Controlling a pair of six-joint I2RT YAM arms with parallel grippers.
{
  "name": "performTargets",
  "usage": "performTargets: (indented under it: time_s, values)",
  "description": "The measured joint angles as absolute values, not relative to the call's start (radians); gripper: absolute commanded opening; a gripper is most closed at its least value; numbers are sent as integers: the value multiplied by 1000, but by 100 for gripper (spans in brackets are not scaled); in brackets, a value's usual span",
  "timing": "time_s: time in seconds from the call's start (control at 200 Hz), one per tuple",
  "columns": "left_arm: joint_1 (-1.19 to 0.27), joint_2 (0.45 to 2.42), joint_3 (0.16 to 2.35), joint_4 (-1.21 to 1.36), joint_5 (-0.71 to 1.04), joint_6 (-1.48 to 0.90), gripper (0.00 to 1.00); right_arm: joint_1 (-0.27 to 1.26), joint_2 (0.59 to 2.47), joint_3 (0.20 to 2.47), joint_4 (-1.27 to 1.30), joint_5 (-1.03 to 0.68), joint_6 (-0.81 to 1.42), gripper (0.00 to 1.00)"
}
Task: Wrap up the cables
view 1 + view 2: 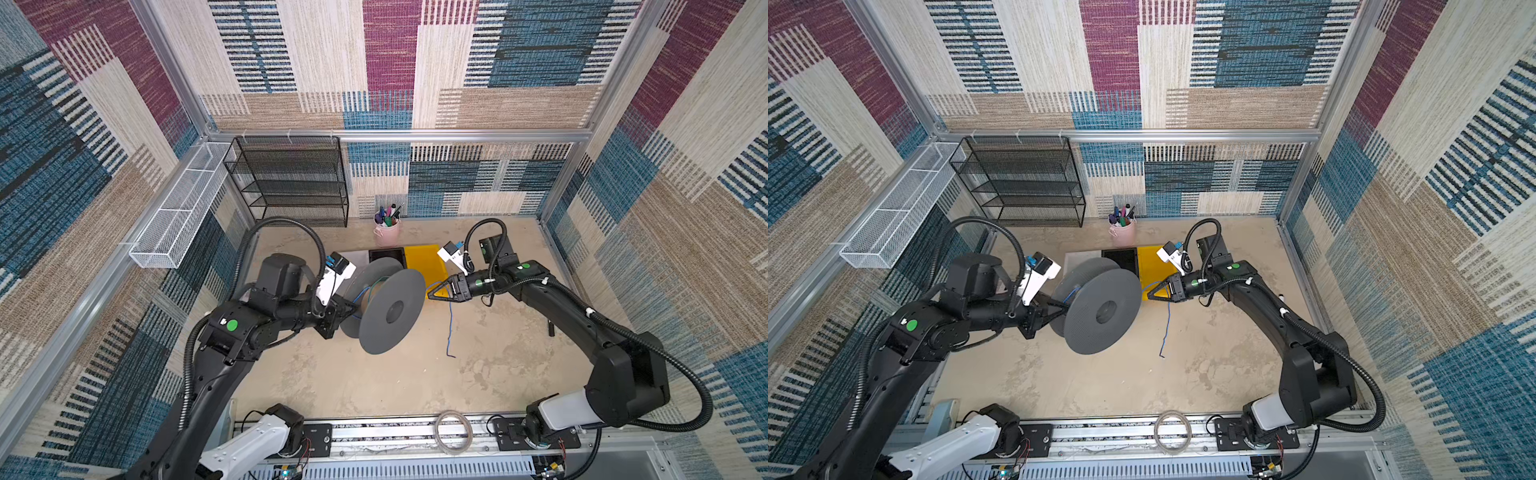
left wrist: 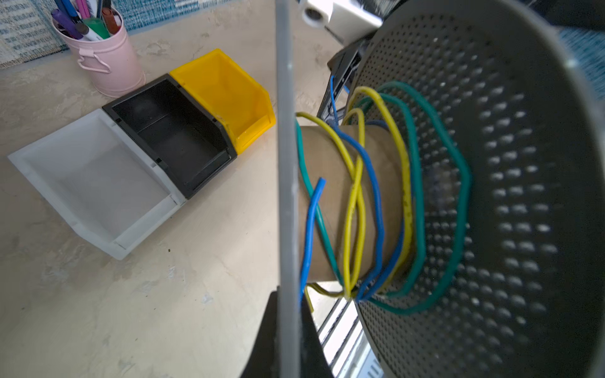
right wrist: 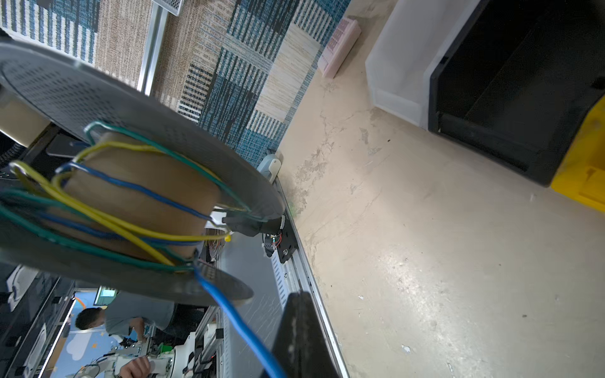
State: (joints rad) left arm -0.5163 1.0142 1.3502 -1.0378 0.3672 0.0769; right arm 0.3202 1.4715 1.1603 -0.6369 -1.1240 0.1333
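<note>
A grey spool [image 1: 392, 316] [image 1: 1104, 311] with two perforated flanges and a brown cardboard core hangs above the table's middle. Blue, yellow and green cables [image 2: 376, 196] lie in loose turns round the core. My left gripper [image 1: 351, 307] [image 2: 288, 327] is shut on the rim of the spool's left flange [image 2: 284, 163]. My right gripper [image 1: 430, 295] [image 3: 301, 327] sits just right of the spool, shut on the blue cable [image 3: 235, 324]. The blue cable's tail [image 1: 450, 328] [image 1: 1166, 328] sticks out from that gripper, clear of the table.
Behind the spool stand a white bin [image 2: 98, 176], a black bin [image 1: 386, 254] and a yellow bin [image 1: 424, 259] in a row. A pink cup of markers [image 1: 386, 232] and a black mesh shelf [image 1: 291, 183] stand at the back. A clear tubing ring [image 1: 453, 432] lies on the front rail.
</note>
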Motion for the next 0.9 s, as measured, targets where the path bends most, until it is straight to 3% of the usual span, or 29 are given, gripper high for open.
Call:
performTargets:
  time_s: [0.29, 0.471, 0.896]
  values:
    - [-746, 1056, 1316, -1032, -3, 152, 0, 318, 1475, 1197, -715, -1159, 128, 0]
    - [-813, 1127, 1305, -1008, -205, 178, 0, 321, 1460, 1184, -662, -1255, 187, 1]
    - [-841, 1232, 1345, -967, -343, 211, 0, 367, 1364, 1112, -398, -1392, 425, 11]
